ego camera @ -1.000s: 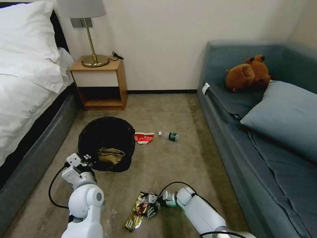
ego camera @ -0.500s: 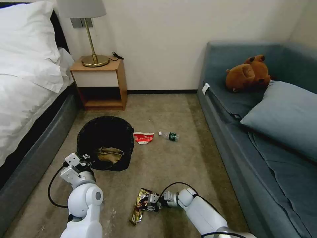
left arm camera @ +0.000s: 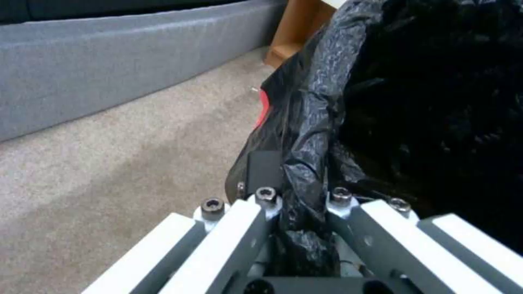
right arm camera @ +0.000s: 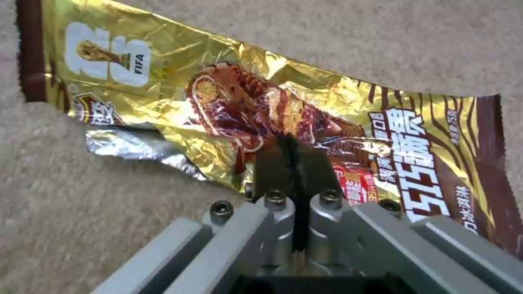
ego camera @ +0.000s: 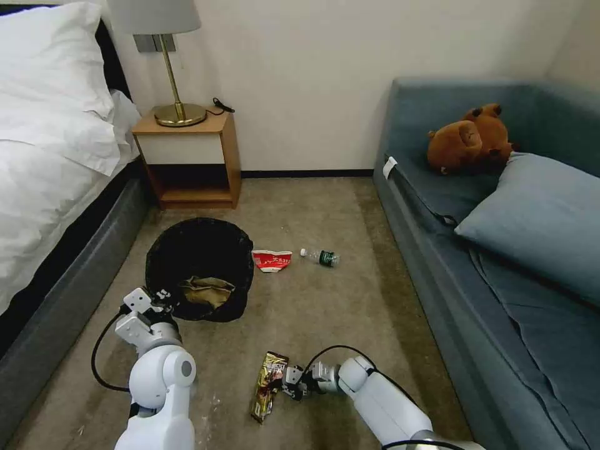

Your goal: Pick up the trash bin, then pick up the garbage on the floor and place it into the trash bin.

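Down at the lower left of the head view, the left gripper grips the near rim of the trash bin, clamped on the black liner so the bin stays tipped with its mouth open toward the robot. A crumpled tan paper bag already lies inside. At the lower middle, the right gripper has its fingers pinched together on the edge of the snack wrapper, which still lies on the carpet. To the right of the bin, the red-and-white cup and the small bottle lie on the floor, just beside each other — both not yet collected.

From the left wrist view, the black liner bunches between the closed fingers, the fold caught firmly — probably the surest hold on a soft-lined rim.

From the right wrist view, the dark fingers meet over the long edge of the gold wrapper, near its middle. Pinching at the middle likely keeps the long foil from drooping too far on the way to the bin.
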Robot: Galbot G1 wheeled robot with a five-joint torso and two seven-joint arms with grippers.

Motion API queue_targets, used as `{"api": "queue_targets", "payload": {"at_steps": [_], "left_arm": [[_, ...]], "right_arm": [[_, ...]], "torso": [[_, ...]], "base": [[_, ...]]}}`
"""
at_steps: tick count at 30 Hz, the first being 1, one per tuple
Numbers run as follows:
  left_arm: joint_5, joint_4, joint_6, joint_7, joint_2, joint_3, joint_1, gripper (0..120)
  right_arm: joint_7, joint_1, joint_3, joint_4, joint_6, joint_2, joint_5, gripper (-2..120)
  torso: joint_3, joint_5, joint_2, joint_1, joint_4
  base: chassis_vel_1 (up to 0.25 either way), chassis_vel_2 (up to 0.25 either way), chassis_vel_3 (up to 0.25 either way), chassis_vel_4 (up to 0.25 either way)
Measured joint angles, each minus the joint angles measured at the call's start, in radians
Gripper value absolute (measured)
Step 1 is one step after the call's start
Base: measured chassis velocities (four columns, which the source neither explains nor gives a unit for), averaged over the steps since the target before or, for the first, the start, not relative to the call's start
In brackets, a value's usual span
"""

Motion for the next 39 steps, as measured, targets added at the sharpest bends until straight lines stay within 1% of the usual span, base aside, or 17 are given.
{"api": "queue_targets", "payload": {"at_steps": [11,17,19,21,22,23,24,26,27,28,29,31,32,35,36,37,39], "left_arm": [[0.001,0.01,-0.002,0.0,0.0,0.001,-0.004,1],[0.002,0.014,-0.002,0.0,0.0,0.004,-0.006,1],[0.003,0.014,-0.002,0.0,0.0,0.007,-0.007,1],[0.004,0.015,-0.002,0.0,0.0,0.007,-0.008,1],[0.004,0.015,-0.002,0.0,0.0,0.007,-0.008,1],[0.004,0.015,-0.002,0.0,0.0,0.007,-0.008,1],[0.005,0.015,-0.002,0.0,0.0,0.007,-0.009,1],[0.005,0.015,-0.002,0.0,0.0,0.007,-0.009,1],[0.005,0.015,-0.002,0.0,0.0,0.007,-0.009,1],[0.005,0.015,-0.003,0.0,0.0,0.003,-0.009,1],[0.005,0.015,-0.003,0.0,0.0,0.003,-0.009,1],[0.005,0.014,-0.002,0.0,0.0,0.002,-0.009,1],[0.005,0.014,-0.002,0.0,0.0,0.002,-0.009,1],[0.005,0.014,-0.003,0.0,0.0,0.003,-0.004,1],[0.005,0.014,-0.003,0.0,0.0,0.003,-0.004,1],[0.005,0.014,-0.004,0.0,0.0,0.001,-0.002,1],[0.004,0.013,-0.005,0.0,0.0,-0.004,0.0,1]], "right_arm": [[0.006,-0.008,-0.005,0.08,0.0,-0.026,0.064,0],[0.006,-0.012,-0.006,0.086,-0.001,-0.029,0.064,0],[0.01,-0.013,-0.008,0.086,-0.001,-0.028,0.061,11],[0.011,-0.013,-0.009,0.086,-0.001,-0.028,0.059,13],[0.012,-0.013,-0.009,0.085,-0.001,-0.028,0.058,18],[0.012,-0.013,-0.009,0.085,-0.001,-0.028,0.058,18],[0.018,-0.008,-0.011,0.079,0.004,-0.023,0.038,28],[0.022,0.0,-0.008,0.087,0.013,-0.021,-0.008,38],[0.022,0.0,-0.008,0.087,0.013,-0.021,-0.008,38],[0.022,0.004,-0.005,0.118,0.023,-0.024,-0.06,45],[0.022,0.004,-0.005,0.118,0.023,-0.024,-0.06,45],[0.028,0.008,-0.007,0.143,0.048,-0.026,-0.113,54],[0.028,0.008,-0.007,0.143,0.048,-0.026,-0.113,54],[0.03,0.005,0.004,0.147,0.065,-0.026,-0.163,71],[0.03,0.005,0.004,0.147,0.065,-0.026,-0.163,71],[0.03,0.003,0.009,0.149,0.069,-0.027,-0.173,74],[0.03,-0.008,0.024,0.155,0.071,-0.041,-0.159,86]], "torso": [[0.0,0.0001,0.0,0.0,0.0],[0.0,0.0002,0.0,0.0,0.0],[0.0,0.0001,0.0,0.0,-0.0001],[0.0,0.0001,0.0,0.0,-0.0001],[0.0,0.0001,0.0,0.0,0.0],[0.0,0.0001,0.0,0.0,0.0],[0.0,0.0002,0.0,0.0,0.0],[0.0,0.0002,0.0,0.0,0.0],[0.0,0.0002,0.0,0.0,0.0],[0.0,0.0001,0.0,0.0,0.0],[0.0,0.0001,0.0,0.0,0.0],[0.0,0.0002,0.0,0.0,0.0001],[0.0,0.0002,0.0,0.0,0.0001],[0.0,0.0002,0.0,0.0,0.0001],[0.0,0.0002,0.0,0.0,0.0001],[0.0,0.0002,0.0,0.0,0.0001],[0.0,0.0002,0.0,0.0,0.0001]], "base": [[0.0,0.0,0.0,0.0],[0.0,0.0,0.0,0.0],[0.0,0.0,0.0,0.0],[0.0,0.0,0.0,0.0],[0.0,0.0,0.0,0.0],[0.0,0.0,0.0,0.0],[0.0,0.0,0.0,0.0],[0.0,0.0,0.0,0.0],[0.0,0.0,0.0,0.0],[0.0,0.0,0.0,0.0],[0.0,0.0,0.0,0.0],[0.0,0.0,0.0,0.0],[0.0,0.0,0.0,0.0],[0.0,0.0,0.0,0.0],[0.0,0.0,0.0,0.0],[0.0,0.0,0.0,0.0],[0.0,0.0,0.0,0.0]]}}
